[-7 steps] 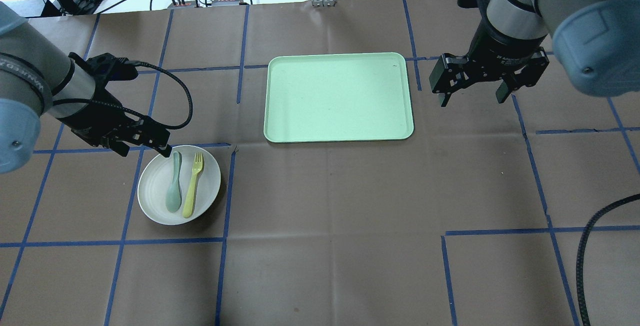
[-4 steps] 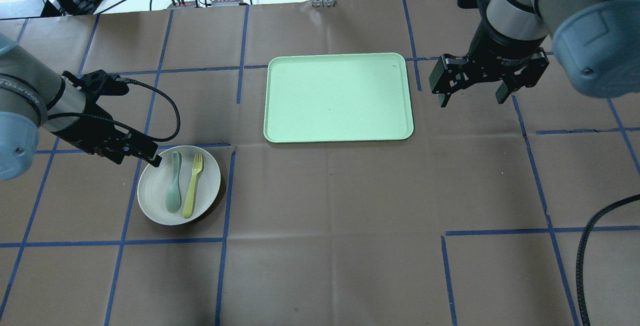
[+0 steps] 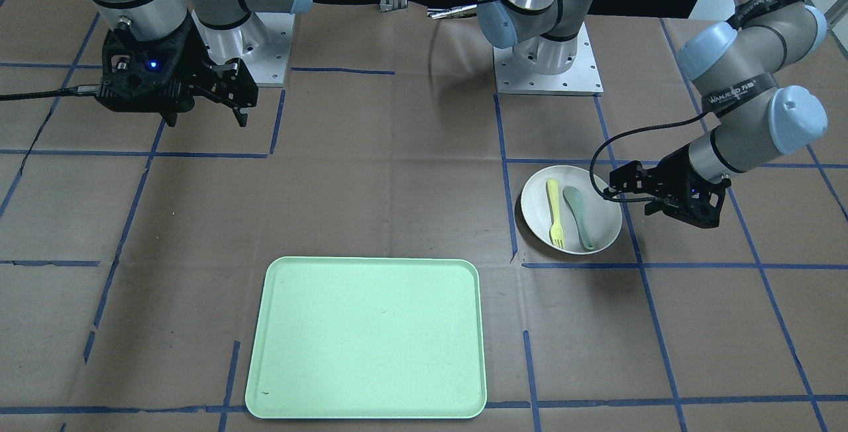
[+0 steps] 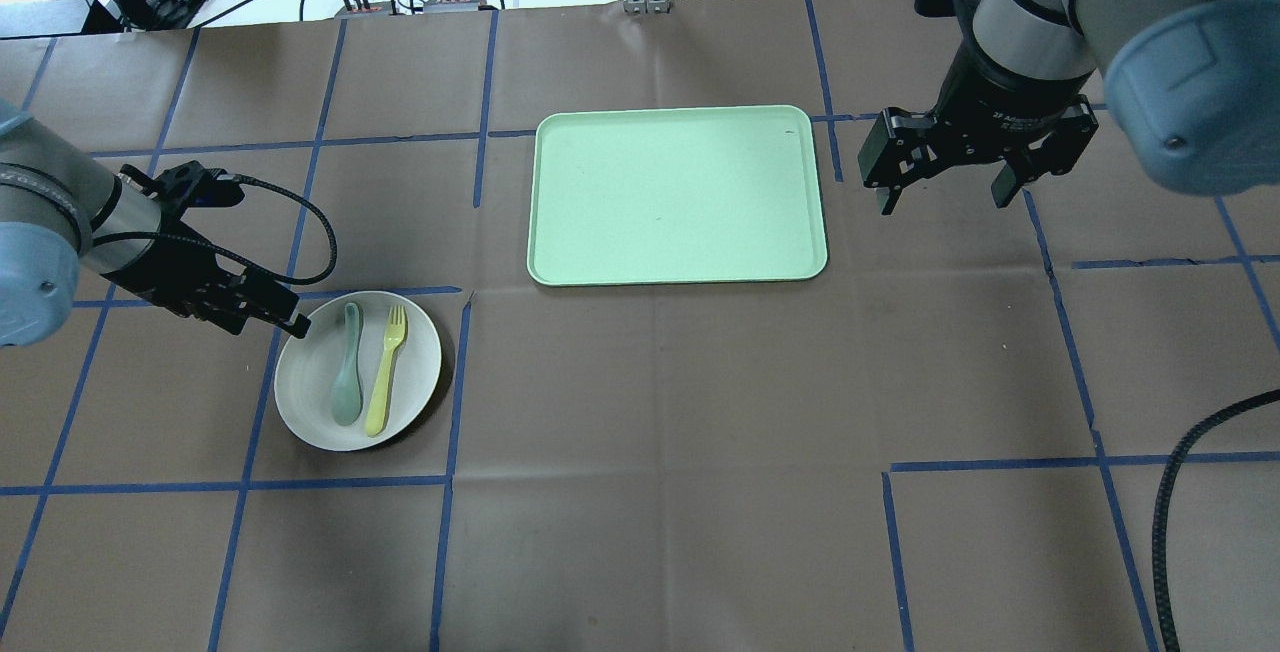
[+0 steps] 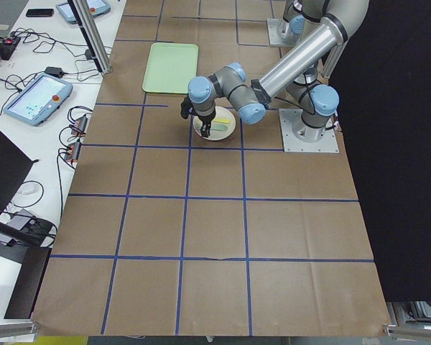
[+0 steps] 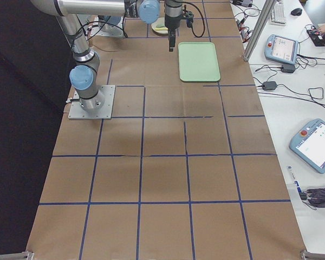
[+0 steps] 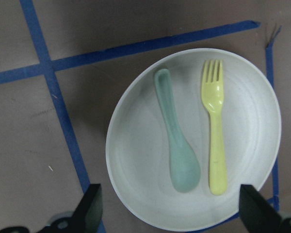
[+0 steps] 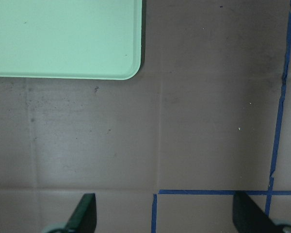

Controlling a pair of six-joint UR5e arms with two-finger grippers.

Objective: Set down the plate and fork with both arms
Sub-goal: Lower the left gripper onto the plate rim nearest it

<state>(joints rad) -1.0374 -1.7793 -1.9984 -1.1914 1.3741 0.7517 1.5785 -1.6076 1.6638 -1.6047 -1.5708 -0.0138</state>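
1. Plate and fork both wait on my arms, the largest things here. My left arm has come down toward the plate in the last second. My right arm has not stirred.
2. The table under us is covered in brown paper with blue tape lines.
3. The pale green tray [image 4: 680, 194] lies at the far centre with nothing on it. I judge it the likely place for the setting.
4. My right gripper [image 4: 942, 194] hangs just right of the tray's right edge, fingers spread wide and holding nothing.
5. My left gripper [image 4: 265, 317] is also spread wide and empty. A moment ago its tip was over the plate's far rim, beside the spoon's end. It has since come down, and one fingertip now sits at the far-left rim, the other out over bare paper. I cannot tell whether that fingertip touches the rim.
6. The plate [image 4: 305, 372] lies on the near left of the table, well apart from the tray, and has not moved.
7. The fork [image 4: 386, 372] lies in the plate's right half, tines pointing far.
8. The grey-green spoon [image 4: 347, 377] lies just left of it, almost parallel.
9. I take the shift as lining up a rim grasp clear of the cutlery. Nothing has been lifted yet.
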